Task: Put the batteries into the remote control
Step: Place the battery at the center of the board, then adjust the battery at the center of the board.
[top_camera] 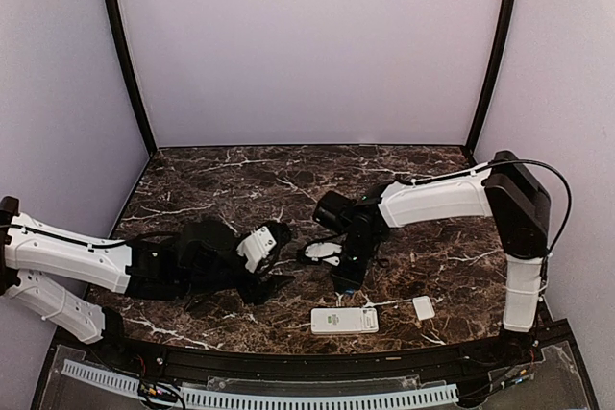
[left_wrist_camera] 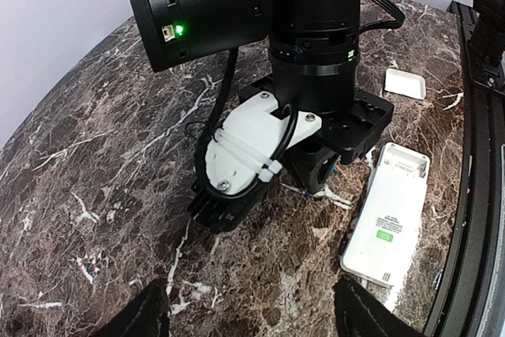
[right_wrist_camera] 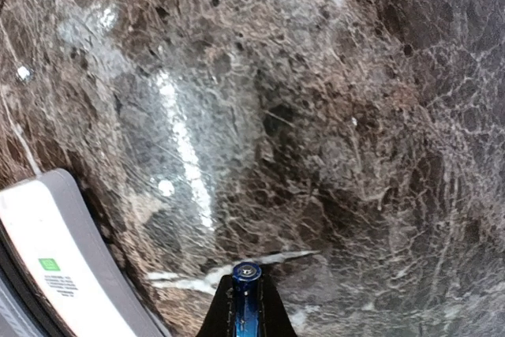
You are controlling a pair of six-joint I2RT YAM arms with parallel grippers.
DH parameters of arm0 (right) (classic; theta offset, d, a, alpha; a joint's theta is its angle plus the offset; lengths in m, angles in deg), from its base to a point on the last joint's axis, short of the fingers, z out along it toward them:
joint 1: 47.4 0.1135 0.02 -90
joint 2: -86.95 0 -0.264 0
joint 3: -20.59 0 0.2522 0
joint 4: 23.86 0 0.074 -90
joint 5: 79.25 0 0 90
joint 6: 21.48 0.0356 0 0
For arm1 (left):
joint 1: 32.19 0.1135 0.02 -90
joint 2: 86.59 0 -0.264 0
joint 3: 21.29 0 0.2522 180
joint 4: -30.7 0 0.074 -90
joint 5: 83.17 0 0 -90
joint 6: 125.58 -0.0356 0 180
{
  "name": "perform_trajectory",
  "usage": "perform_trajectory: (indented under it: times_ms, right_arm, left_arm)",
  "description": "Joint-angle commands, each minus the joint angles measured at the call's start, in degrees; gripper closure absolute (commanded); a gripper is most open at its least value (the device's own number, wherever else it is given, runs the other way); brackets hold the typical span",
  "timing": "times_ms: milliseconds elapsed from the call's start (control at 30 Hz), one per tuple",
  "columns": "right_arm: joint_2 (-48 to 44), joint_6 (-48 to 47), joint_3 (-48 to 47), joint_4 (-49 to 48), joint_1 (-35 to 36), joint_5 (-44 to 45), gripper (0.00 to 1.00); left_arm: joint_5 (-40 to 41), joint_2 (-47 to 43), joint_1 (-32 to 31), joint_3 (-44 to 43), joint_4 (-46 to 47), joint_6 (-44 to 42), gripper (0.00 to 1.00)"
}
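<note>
The white remote control (top_camera: 344, 321) lies back up, green label showing, near the table's front edge; it also shows in the left wrist view (left_wrist_camera: 390, 215) and in the right wrist view (right_wrist_camera: 55, 262). My right gripper (top_camera: 346, 280) points down just behind the remote, shut on a blue battery (right_wrist_camera: 246, 274) whose metal tip sticks out between the fingertips (right_wrist_camera: 272, 313), close above the marble. My left gripper (top_camera: 274, 283) is open and empty, held well above the table left of the right gripper; its dark fingertips (left_wrist_camera: 146, 313) show at the bottom edge. No other battery shows.
The small white cover piece (top_camera: 424, 307) lies right of the remote, also seen in the left wrist view (left_wrist_camera: 405, 83). The dark marble table (top_camera: 221, 180) has a raised black rail (top_camera: 288, 357) along its front edge. White walls enclose the back and sides.
</note>
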Motion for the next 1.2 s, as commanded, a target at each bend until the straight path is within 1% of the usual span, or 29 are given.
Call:
perform_trajectory:
  times_ms: [0, 33, 100, 133, 200, 333, 433, 500, 667, 700, 800, 833, 867, 900, 933, 967, 1000, 1067, 1133, 1167]
  right_arm:
    - [3.3, -9.8, -0.6, 6.4, 0.2, 11.3, 1.00]
    - [3.2, -11.0, -0.7, 6.6, 0.5, 12.3, 0.98]
    - [2.7, -13.7, -1.1, 7.0, 1.1, 11.9, 0.83]
    - [2.5, -14.8, -1.4, 7.7, 1.4, 10.9, 0.77]
    - [2.6, -15.8, -2.5, 8.9, 1.9, 10.9, 0.71]
    - [2.6, -16.5, -3.5, 9.8, 3.6, 12.3, 0.65]
    - [1.7, -15.4, -5.5, 10.4, 4.9, 13.3, 0.63]
    - [0.4, -13.0, -7.1, 10.2, 5.3, 15.3, 0.62]
    - [-4.4, -7.3, -10.6, 10.1, 5.3, 24.3, 0.62]
    - [-5.8, -6.6, -10.8, 9.9, 5.3, 25.4, 0.62]
    - [-10.5, -2.9, -10.5, 6.7, 5.0, 30.8, 0.58]
    - [-11.8, -0.6, -10.5, 5.3, 4.4, 33.0, 0.55]
    - [-13.4, 3.1, -10.3, 3.1, 3.7, 35.5, 0.49]
    - [-15.1, 9.3, -9.3, 0.5, 2.7, 38.8, 0.31]
    - [-17.0, 13.3, -7.2, -2.9, 1.7, 40.9, 0.15]
    - [-19.2, 17.2, -4.5, -6.7, 0.4, 40.7, 0.05]
    - [-21.1, 21.1, -2.2, -9.9, -1.0, 38.6, 0.02]
    - [-24.1, 32.6, 0.3, -12.3, -4.3, 28.5, 0.03]
    - [-25.8, 45.1, 2.3, -13.2, -6.4, 17.1, 0.14]
    - [-26.5, 50.4, 3.5, -13.9, -6.4, 13.3, 0.21]
  left_arm:
    - [1.5, -3.5, 0.2, 2.2, 1.6, -0.4, 0.29]
    - [1.7, -4.0, 0.2, 2.3, 1.6, -0.5, 0.29]
    - [2.0, -4.6, 0.2, 2.6, 1.6, -0.6, 0.27]
    - [2.0, -4.8, 0.2, 2.8, 1.6, -0.7, 0.26]
    - [2.1, -5.1, 0.2, 3.1, 1.6, -1.0, 0.24]
    - [2.4, -5.4, 0.2, 3.3, 1.2, -1.0, 0.23]
    - [2.0, -5.6, 0.2, 3.4, 1.3, -1.0, 0.22]
    - [1.7, -5.6, 0.2, 3.4, 1.2, -1.0, 0.22]
    - [0.8, -6.4, 0.2, 3.2, 1.1, -0.8, 0.20]
    - [0.4, -6.6, 0.2, 3.2, 0.9, -0.9, 0.18]
    - [-0.7, -8.4, 0.2, 3.2, 0.6, -1.0, 0.16]
    - [-0.6, -8.8, 0.2, 3.3, 0.5, -1.0, 0.14]
    - [-0.1, -9.7, 0.2, 3.6, 0.5, -0.6, 0.13]
    - [0.2, -10.7, 0.2, 3.8, 0.6, 0.0, 0.09]
    - [0.9, -11.2, 0.2, 4.2, 0.8, 0.3, 0.07]
    - [1.0, -12.1, 0.2, 4.5, 1.0, 0.8, 0.03]
    - [1.2, -12.5, 0.2, 5.0, 1.4, 1.1, 0.01]
    - [1.6, -13.4, 0.2, 5.4, 1.2, 1.5, 0.01]
    - [3.2, -13.9, 0.2, 5.5, 0.0, 3.9, 0.01]
    - [3.8, -14.2, 0.2, 5.5, -0.5, 5.0, 0.01]
